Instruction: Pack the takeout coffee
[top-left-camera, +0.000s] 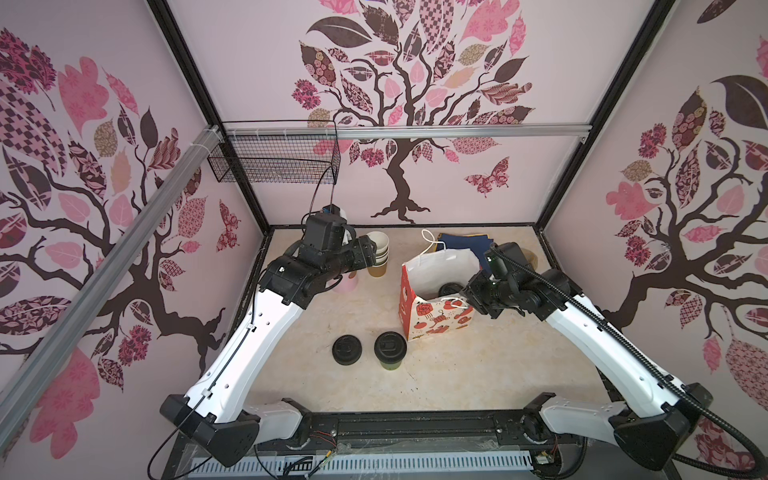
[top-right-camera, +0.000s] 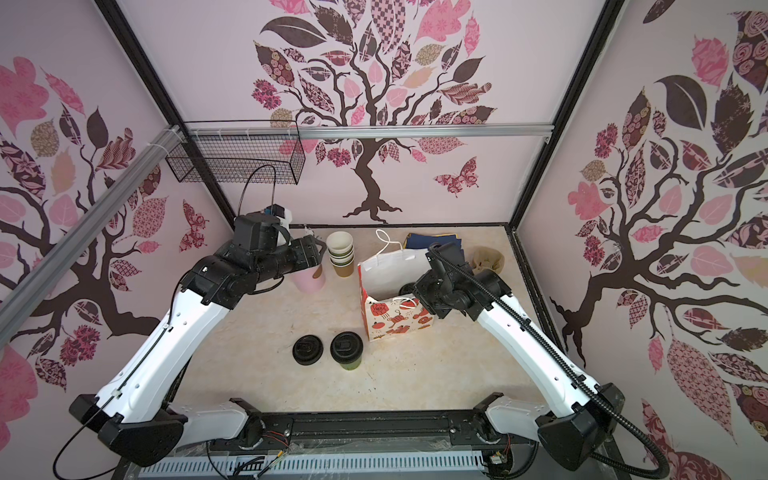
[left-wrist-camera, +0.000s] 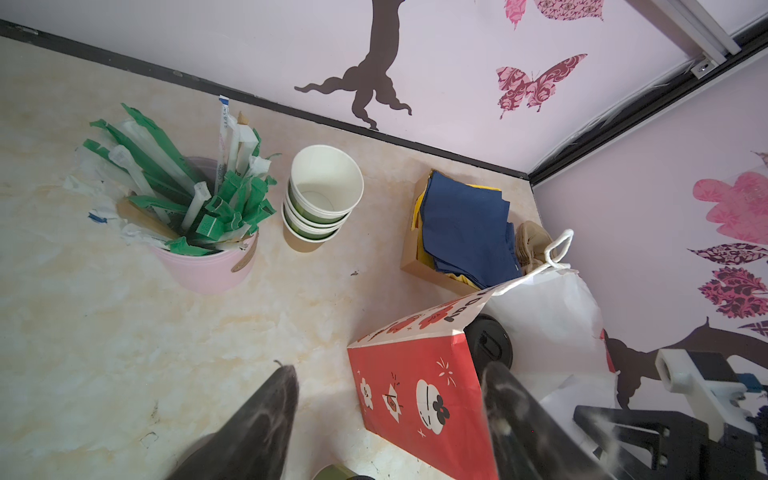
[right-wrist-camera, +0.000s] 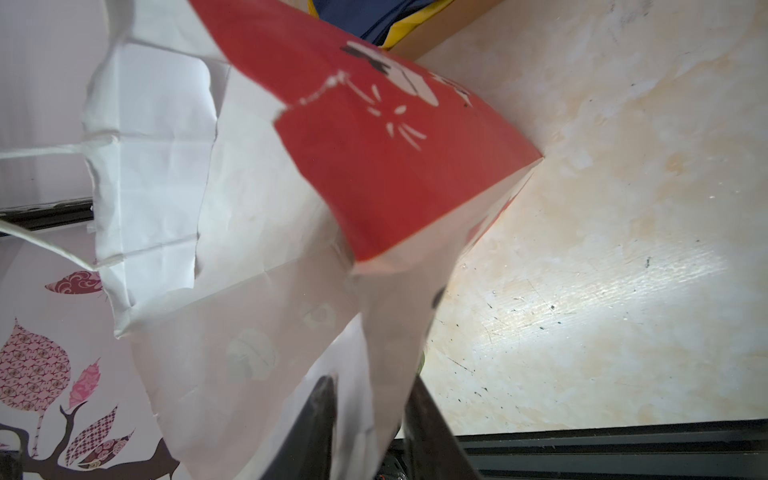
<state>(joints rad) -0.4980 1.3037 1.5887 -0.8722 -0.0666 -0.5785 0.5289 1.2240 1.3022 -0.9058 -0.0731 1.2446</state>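
The front cup (top-left-camera: 390, 350) stood upright on the table (top-left-camera: 457, 374), near its front and a little left of the middle. It was a green paper cup, and from above mostly its round black sip lid was seen. The bagged cup (top-left-camera: 451, 289) stood inside the bag (top-left-camera: 432, 320), to the right and further back. Only its black lid showed over the bag's front wall; its body was hidden.

On the left, the left gripper (left-wrist-camera: 388, 370) hung above the table with its fingers (left-wrist-camera: 274, 399) wide apart and nothing between them. At the back stood a pink cup (left-wrist-camera: 208, 266) full of green-white wrapped straws (left-wrist-camera: 187, 195); in a top view the left arm covered part of it. Just right of it was a stack of empty cups (left-wrist-camera: 324, 187), white inside. A squat stack of black lids (top-left-camera: 347, 350) lay just left of the front cup, close but apart.

The bag, red and white with a white inside, stood open just right of and behind the front cup. Blue napkins (left-wrist-camera: 465, 224) lay behind the bag. The right gripper (right-wrist-camera: 372, 386) was at the bag's right side, with the paper wall between its fingers (right-wrist-camera: 324, 399), which stood close together. Whether they really pinched the paper, I could not tell.
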